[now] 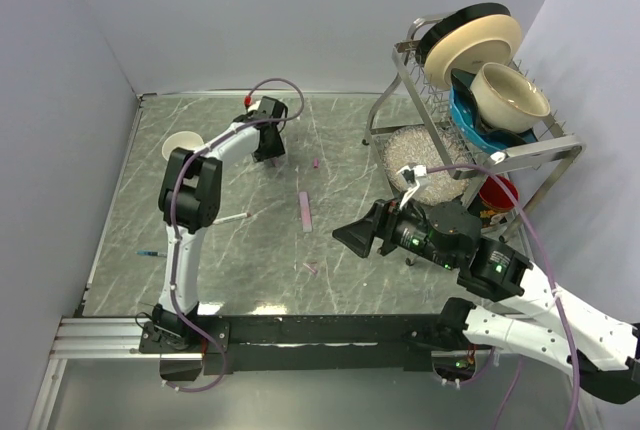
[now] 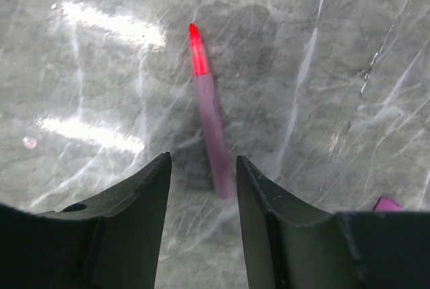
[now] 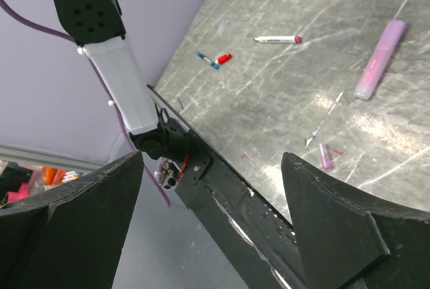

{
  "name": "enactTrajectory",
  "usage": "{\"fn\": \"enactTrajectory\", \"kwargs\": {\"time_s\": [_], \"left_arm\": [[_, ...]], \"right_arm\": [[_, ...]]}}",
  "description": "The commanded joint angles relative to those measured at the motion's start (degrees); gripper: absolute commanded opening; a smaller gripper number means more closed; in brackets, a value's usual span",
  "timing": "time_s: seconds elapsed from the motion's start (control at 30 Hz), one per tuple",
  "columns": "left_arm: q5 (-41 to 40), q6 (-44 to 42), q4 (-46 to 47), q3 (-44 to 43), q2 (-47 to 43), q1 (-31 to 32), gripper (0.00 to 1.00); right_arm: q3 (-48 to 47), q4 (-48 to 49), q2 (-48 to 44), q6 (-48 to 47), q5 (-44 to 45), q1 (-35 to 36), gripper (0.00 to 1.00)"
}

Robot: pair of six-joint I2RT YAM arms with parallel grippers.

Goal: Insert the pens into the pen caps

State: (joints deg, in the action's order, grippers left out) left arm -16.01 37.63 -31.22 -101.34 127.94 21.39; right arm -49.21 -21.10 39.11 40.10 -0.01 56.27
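Pink pen with red tip lies flat on my desk, centre of the left wrist view, its near end between the parted fingers of the left tool; I see the right tool gaping wide, empty.

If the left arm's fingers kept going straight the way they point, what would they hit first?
Probably the red-tipped pen, whose near end lies between the open left fingers; then the table under it. Depth is hard to judge.
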Motion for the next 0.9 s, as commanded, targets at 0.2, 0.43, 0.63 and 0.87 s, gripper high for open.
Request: {"fn": "enactTrajectory", "kwargs": {"time_s": [0.2,0.43,0.63,0.87], "left_arm": [[-2.71,-3.08,-3.4,-6.76,5.21,-0.21,0.43],[-1.83,-3.09,-2.18,-1.33,3.03,-0.38,0.23],[4.75,-3.79,3.62,11.14,-5.67,-0.38,0.01],[15.03,-4.14,9.95,26.71,-22.01,-0.38,0.01]], "right_arm": [[-3.52,-0.16,-0.26,-1.16,1.5,0.42,0.91],[-3.7,-0.78,-0.09,-0.2,1.77,0.42,0.91],[-2.82,-0.87,-0.09,2.34,2.47,0.59,0.91],[-0.89,-0.78,2.37,8.76,6.33,0.51,0.89]]}}
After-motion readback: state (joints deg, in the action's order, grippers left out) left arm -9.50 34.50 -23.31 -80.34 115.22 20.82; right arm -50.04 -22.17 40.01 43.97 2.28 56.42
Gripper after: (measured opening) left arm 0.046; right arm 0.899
